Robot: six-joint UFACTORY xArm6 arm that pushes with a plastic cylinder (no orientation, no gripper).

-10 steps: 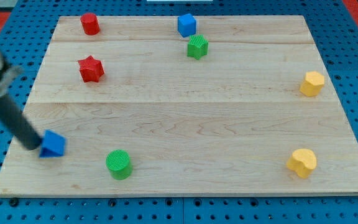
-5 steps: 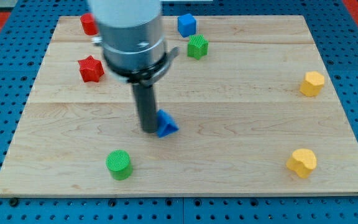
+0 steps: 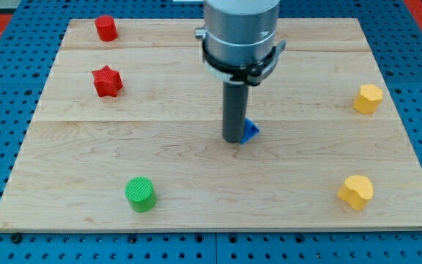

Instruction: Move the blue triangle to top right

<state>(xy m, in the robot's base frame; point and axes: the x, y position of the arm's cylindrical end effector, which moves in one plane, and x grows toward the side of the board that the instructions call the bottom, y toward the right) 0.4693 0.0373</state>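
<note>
Blue triangle (image 3: 250, 132) pushed rightward, touching my tip (image 3: 233, 139)

— What stands between centre frame and the upper right?
— Bare surface (image 3: 306, 66). Only the yellow block (image 3: 368, 98) sits near the right edge, mid-height.
— And lower down?
— A second yellow block (image 3: 356, 191) lower right, the green cylinder (image 3: 140, 193) lower left.

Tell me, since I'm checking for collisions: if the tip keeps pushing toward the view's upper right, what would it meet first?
My tip already touches the blue triangle. Beyond it, bare board as far as shown; the yellow block probably sits just off that line.
</note>
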